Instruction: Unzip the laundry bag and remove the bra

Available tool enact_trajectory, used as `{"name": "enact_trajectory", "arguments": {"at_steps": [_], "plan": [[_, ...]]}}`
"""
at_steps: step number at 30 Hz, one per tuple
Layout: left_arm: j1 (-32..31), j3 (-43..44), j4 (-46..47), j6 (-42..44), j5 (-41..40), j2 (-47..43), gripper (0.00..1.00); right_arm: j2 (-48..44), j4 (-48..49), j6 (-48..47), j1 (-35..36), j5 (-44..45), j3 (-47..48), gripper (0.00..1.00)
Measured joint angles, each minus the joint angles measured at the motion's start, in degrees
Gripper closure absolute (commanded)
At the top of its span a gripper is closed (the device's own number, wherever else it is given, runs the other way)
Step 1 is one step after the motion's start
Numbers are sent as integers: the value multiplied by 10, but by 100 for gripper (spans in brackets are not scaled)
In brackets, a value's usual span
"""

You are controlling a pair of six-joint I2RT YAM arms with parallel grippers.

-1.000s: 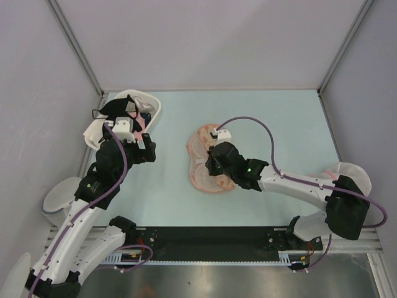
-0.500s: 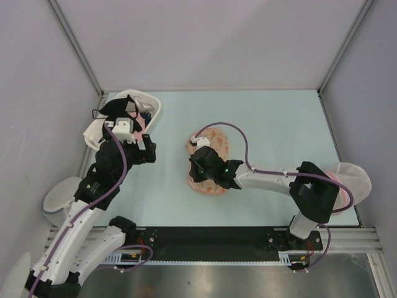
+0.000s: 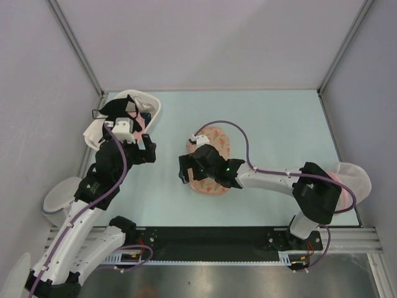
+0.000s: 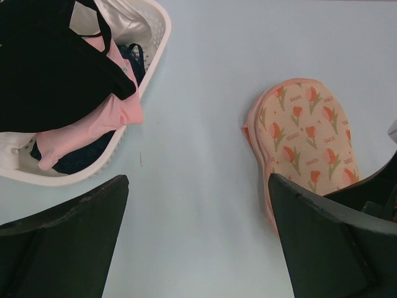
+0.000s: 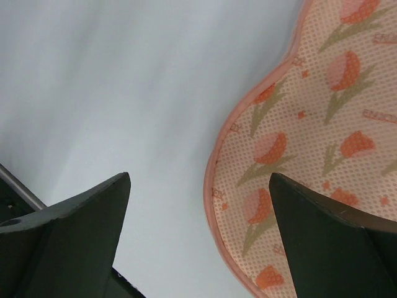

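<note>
Now R gripper (image 5: 200, 180) agape by laundry bag (image 5: 310, 124); L gripper (image 4: 197, 180) agape; bra (image 4: 43, 68) prob. in basket (image 4: 156, 31).

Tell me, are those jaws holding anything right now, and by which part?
Nothing is held. The left jaws stand open over bare table near the white basket; the right jaws stand open above the edge of the laundry bag, gripping nothing.

Far-left basket (image 4: 155, 37) (bra (image 4: 43, 68) on top), laundry bag (image 4: 304, 136) right of it
</note>
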Motion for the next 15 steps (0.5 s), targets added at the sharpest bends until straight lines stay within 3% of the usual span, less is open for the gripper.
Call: {"name": "enact_trajectory", "arguments": {"at_steps": [8, 15], "plan": [[0, 0, 0, -2, -4, -1, 0, -94, 5, -9, -70, 14, -89, 0], [1, -10, 0, -6, -17, -25, 0, -249, -26, -18, -210, 24, -201, 0]]}}
